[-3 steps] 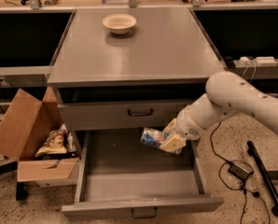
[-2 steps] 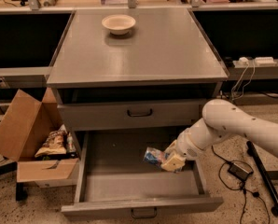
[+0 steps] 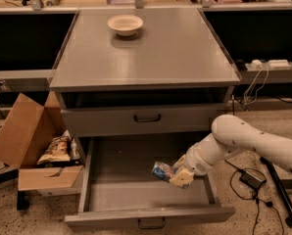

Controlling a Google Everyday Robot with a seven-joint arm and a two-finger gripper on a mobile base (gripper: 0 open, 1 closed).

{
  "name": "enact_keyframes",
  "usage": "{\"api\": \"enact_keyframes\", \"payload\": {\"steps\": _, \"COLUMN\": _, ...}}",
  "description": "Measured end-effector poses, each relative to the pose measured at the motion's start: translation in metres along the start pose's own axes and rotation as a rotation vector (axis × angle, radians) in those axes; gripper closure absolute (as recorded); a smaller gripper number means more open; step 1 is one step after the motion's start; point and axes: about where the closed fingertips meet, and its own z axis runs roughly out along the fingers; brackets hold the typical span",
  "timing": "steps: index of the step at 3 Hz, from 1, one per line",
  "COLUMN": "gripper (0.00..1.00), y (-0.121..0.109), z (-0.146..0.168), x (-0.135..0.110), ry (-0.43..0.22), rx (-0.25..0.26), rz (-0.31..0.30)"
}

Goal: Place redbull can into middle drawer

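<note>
The middle drawer (image 3: 136,199) is pulled out wide, with a plain grey floor and a small dark bar handle on its front. The redbull can (image 3: 161,171), blue and silver, lies tilted on its side in my gripper (image 3: 178,176), low inside the drawer's right half, just above the floor. The gripper is shut on the can. My white arm (image 3: 244,146) reaches in from the right, over the drawer's right wall. The closed upper drawer front (image 3: 146,119) with a black handle is above.
A cream bowl (image 3: 125,24) sits at the back of the grey cabinet top (image 3: 151,53). An open cardboard box (image 3: 33,151) with snack bags stands on the floor to the left. Cables and a black adapter (image 3: 251,179) lie on the floor to the right.
My gripper has moved down into the open drawer with the can, from the level of the upper drawer front to near the drawer floor.
</note>
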Motion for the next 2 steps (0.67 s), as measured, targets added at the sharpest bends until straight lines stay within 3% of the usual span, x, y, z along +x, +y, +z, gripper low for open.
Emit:
{"api": "enact_keyframes", "payload": {"steps": 1, "gripper": 1.0, "y": -0.011, "z": 0.024, "x": 0.02, "ry": 0.037, "rx": 0.024, "rz": 0.063}}
{"api": "enact_keyframes", "payload": {"steps": 2, "gripper": 1.0, "y": -0.033, "z": 0.067, "x": 0.052, "ry": 0.097, "rx": 0.05, "rz": 0.156}}
